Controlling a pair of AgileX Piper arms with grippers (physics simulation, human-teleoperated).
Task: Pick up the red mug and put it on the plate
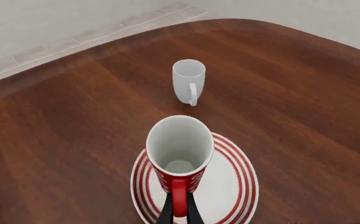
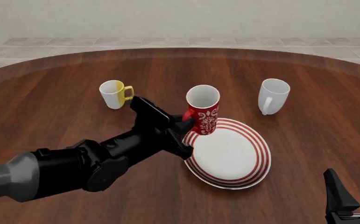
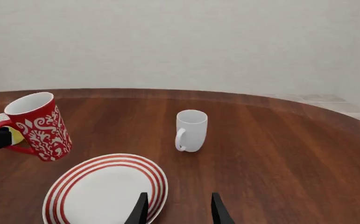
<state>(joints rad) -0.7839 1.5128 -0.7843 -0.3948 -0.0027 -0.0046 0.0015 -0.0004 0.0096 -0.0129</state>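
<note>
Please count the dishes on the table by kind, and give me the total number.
Mugs: 3 (red mug, white mug with yellow handle, plain white mug)
Plates: 1 (plate, white with red rings)
Total: 4

Count of what's on the table [image 2: 55, 107]: three mugs, one plate. Mugs: one red mug [image 2: 203, 109] with white pattern; one plain white mug [image 2: 272, 95]; one white mug with yellow handle [image 2: 115, 94]. One plate [image 2: 229, 153], white with red rings. One table, dark wood. Two grippers in sight: left gripper [image 2: 187, 125] and right gripper [image 2: 354, 189], one per arm. Two fingers visible on the right gripper.
</note>
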